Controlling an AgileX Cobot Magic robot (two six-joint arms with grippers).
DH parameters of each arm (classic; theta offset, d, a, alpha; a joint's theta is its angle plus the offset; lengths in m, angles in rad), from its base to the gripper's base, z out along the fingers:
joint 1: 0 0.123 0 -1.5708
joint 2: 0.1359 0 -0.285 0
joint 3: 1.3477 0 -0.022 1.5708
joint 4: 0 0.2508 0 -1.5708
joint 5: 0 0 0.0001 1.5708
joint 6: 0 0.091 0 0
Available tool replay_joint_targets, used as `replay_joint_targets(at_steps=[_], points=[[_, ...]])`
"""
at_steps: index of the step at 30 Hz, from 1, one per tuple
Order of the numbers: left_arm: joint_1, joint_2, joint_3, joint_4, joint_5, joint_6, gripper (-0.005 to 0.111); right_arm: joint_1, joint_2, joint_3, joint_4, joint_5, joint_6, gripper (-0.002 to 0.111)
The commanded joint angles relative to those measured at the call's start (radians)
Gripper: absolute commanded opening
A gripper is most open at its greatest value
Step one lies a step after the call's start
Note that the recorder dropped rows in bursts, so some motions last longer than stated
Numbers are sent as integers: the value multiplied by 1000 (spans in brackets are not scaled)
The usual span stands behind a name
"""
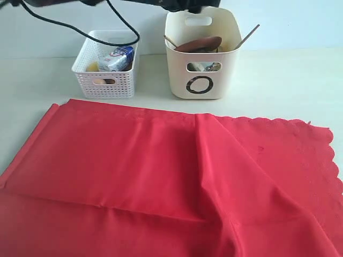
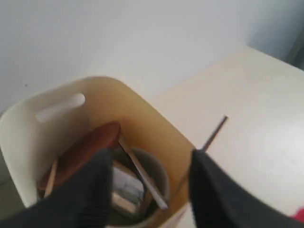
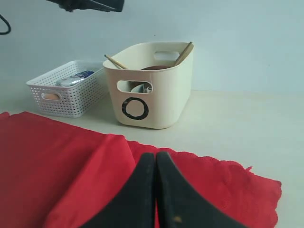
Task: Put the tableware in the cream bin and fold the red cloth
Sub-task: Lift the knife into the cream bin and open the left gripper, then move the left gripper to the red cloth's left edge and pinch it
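The tableware seems all put away. The left gripper (image 2: 149,162) hangs with its jaws apart and nothing between them, and directly under them is the cream bin (image 2: 95,88), with the round wooden plate (image 2: 85,147) leaning inside and a chopstick (image 2: 216,130) sticking out over the rim. So I judge that the step in hand is the folding. The red cloth (image 1: 134,160) lies well apart from these open jaws, on the near side of the bin, with its long axis across the table, parallel to the row of bin and white lattice basket (image 1: 104,80). The right gripper (image 3: 156,159) has its jaws pressed together, and they are well above the table, with no cloth around them. A raised crease (image 3: 118,142) begins below and ahead of the fingertips, and the scalloped edge (image 3: 228,166) lies between the jaws and the bin. The closed jaws pinch no fabric. The right arm is clearly the nearer one. The left must come back from the bin to the opposite end of the cloth.
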Motion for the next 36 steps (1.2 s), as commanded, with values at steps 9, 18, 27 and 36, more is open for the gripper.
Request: replay_joint_targets(at_steps=[9, 18, 27, 36], points=[[106, -182, 90, 46, 607, -6, 1, 2, -4, 5, 1, -6, -1, 0], [173, -384, 426, 181, 585, -42, 1, 2, -4, 5, 1, -6, -1, 0], [356, -445, 648, 205, 570, -51, 1, 2, -4, 5, 1, -6, -1, 0], [375, -386, 796, 228, 376, -120, 1, 2, -4, 5, 1, -6, -1, 0]])
